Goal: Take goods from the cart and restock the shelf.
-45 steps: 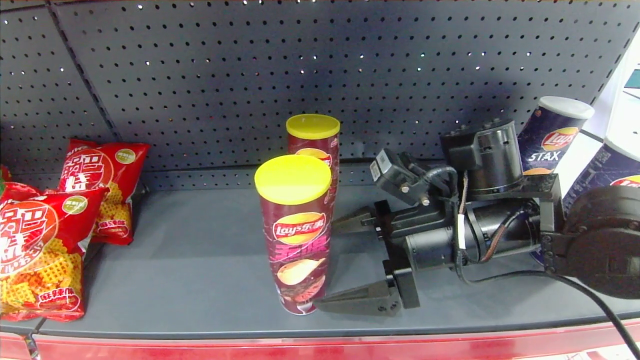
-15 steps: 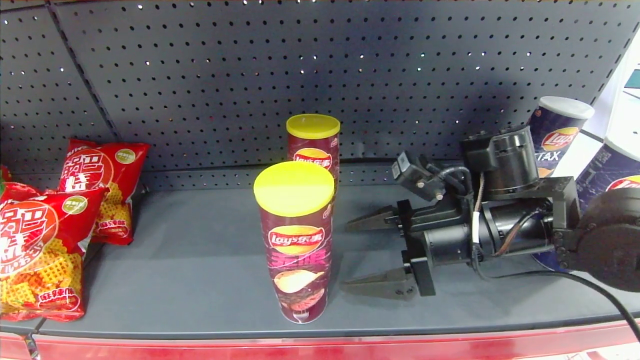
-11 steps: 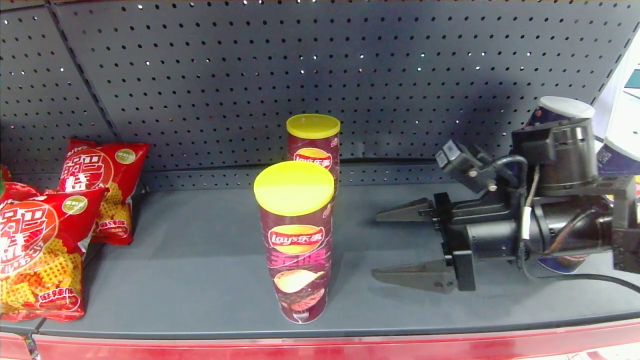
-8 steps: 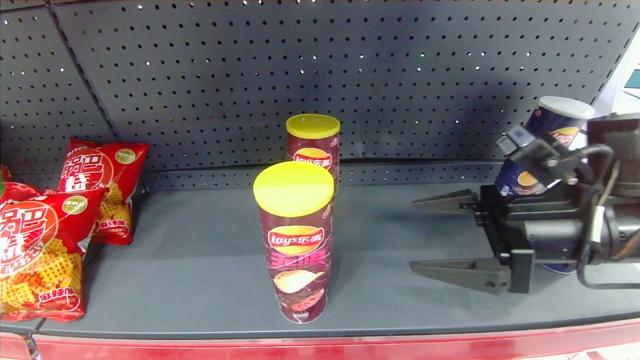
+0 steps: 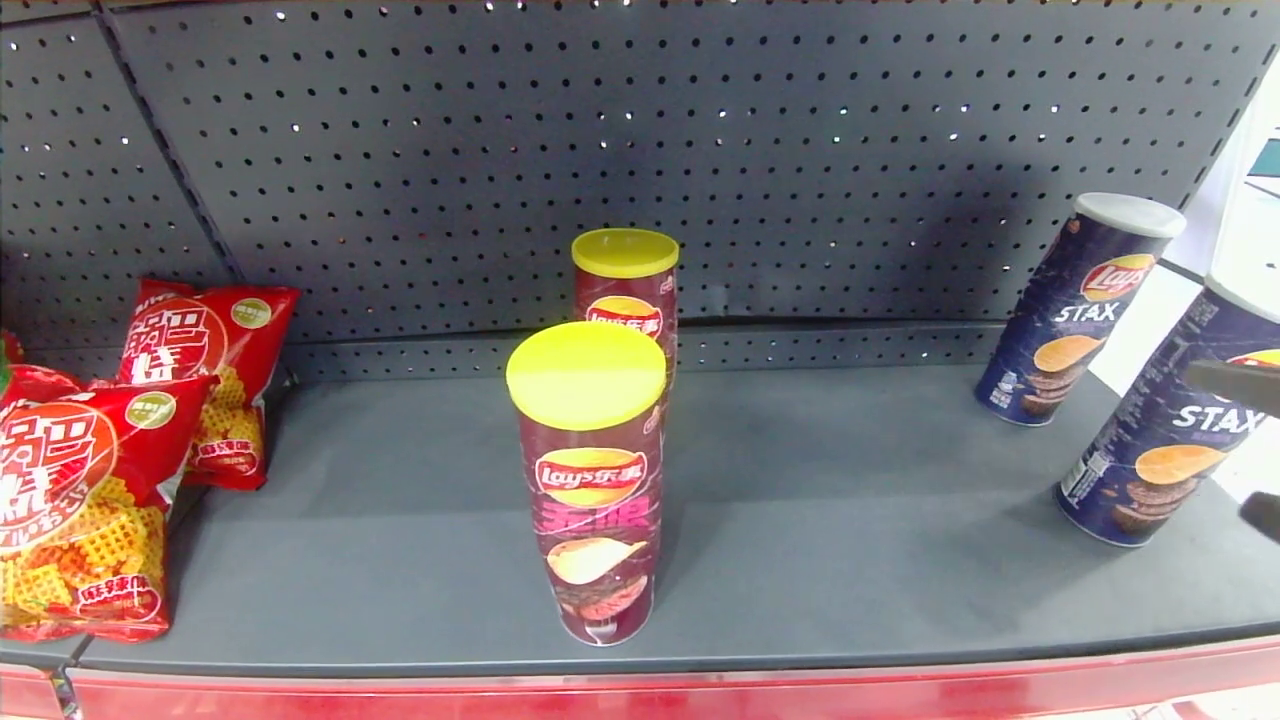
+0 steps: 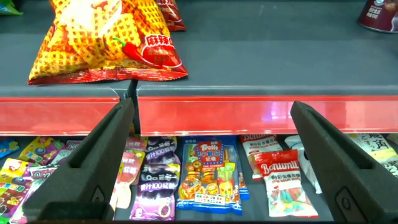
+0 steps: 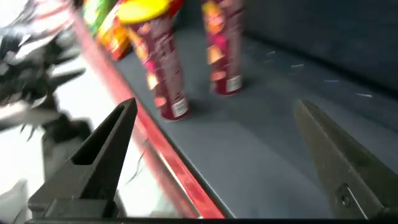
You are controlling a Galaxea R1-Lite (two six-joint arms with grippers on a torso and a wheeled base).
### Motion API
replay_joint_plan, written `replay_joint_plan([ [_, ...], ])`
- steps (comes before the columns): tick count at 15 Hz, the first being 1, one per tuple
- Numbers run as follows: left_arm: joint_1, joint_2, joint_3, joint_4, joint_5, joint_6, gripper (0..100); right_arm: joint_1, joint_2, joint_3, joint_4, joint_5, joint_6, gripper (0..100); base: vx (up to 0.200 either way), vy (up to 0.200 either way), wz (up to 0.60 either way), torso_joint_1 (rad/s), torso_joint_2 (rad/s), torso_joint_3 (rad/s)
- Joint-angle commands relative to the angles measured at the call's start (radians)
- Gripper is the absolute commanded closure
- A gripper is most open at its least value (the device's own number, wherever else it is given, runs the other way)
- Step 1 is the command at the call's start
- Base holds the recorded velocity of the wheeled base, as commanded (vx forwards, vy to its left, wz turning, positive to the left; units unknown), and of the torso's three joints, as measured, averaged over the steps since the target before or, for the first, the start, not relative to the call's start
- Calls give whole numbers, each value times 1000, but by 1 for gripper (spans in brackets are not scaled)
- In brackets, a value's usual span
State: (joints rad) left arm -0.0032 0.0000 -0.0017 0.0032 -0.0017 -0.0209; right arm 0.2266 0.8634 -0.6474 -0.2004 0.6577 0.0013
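Observation:
Two maroon chip cans with yellow lids stand on the grey shelf [image 5: 850,520], the front can [image 5: 590,480] near the edge and the back can [image 5: 625,290] behind it. My right gripper [image 5: 1220,440] is open at the far right edge, well clear of both. In the right wrist view the front can [image 7: 158,68] and back can [image 7: 221,50] stand beyond my open right gripper [image 7: 214,107], which holds nothing. My left gripper [image 6: 212,106] is open and empty, held low in front of the shelf's red front lip [image 6: 249,115].
Two navy chip cans [image 5: 1075,310] [image 5: 1160,440] stand at the shelf's right. Red snack bags [image 5: 80,500] [image 5: 210,370] lie at the left, one bag [image 6: 106,37] seen by the left wrist. Candy packs [image 6: 208,174] fill the lower shelf. A pegboard [image 5: 640,150] backs the shelf.
My right gripper, open beside the front maroon can, has drawn back to the right until just its fingertips remain at the edge. The can stays upright; both navy cans are uncovered.

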Motion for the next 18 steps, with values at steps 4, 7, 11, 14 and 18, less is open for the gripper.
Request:
replay_joint_plan([
  [4,0,2,0,0,0,-1,0,-104,-368,290,-59,-380,46,0,0,0,0,0,0,0],
  [7,0,2,0,0,0,-1,0,-122,-446,520,-160,-463,40,0,0,0,0,0,0,0],
  [11,0,2,0,0,0,-1,0,-113,-532,647,-103,-475,22,0,0,0,0,0,0,0],
  [14,0,2,0,0,0,-1,0,-171,-667,647,92,-474,6,0,0,0,0,0,0,0],
  [18,0,2,0,0,0,-1,0,-179,-771,647,147,-472,16,0,0,0,0,0,0,0],
])
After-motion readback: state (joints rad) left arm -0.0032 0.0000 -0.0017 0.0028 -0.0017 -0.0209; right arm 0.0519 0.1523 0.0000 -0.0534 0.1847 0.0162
